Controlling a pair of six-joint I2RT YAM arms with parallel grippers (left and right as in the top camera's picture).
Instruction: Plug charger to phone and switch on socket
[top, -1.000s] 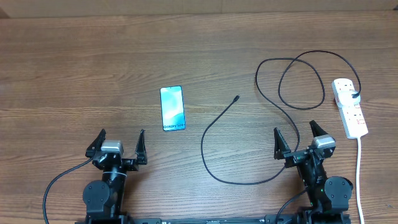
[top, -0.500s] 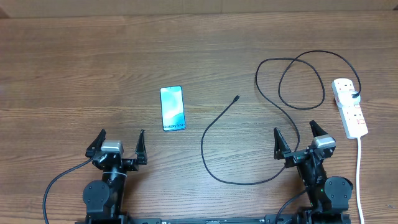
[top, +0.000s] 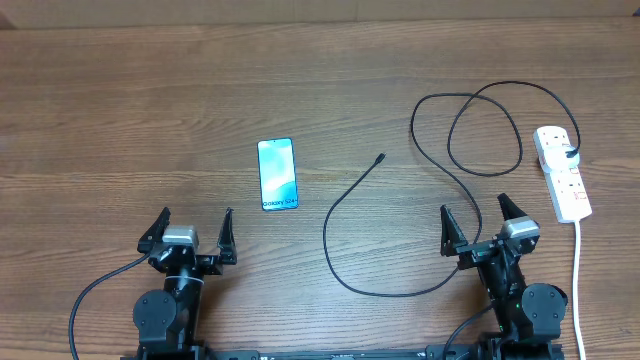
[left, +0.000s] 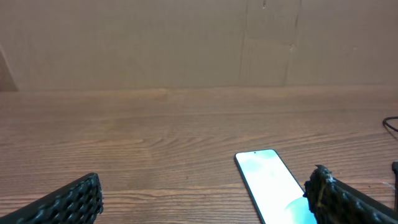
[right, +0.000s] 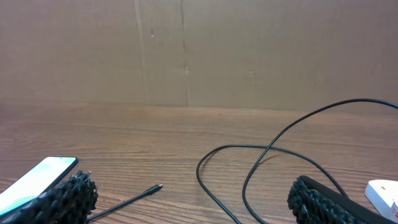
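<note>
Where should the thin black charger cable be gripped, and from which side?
Just behind the small connector tip of the thin black charger cable, from above, closing across it: that stretch lies straight and flat, clear of the loops; the open right end effector is nearer.

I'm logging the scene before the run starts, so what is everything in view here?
phone: one, blue-cyan screen, lying flat left of centre.
charger: one, black, looping from its free tip at centre to the socket on the right.
socket: one, white strip with red-marked switches, at the right edge, black plug in it.
white cord: one, running from the strip toward the near edge.
table: one, brown wood.
cardboard wall: brown, behind the table.
left gripper: one, black, open, near edge left.
right gripper: one, black, open, near edge right.
</note>
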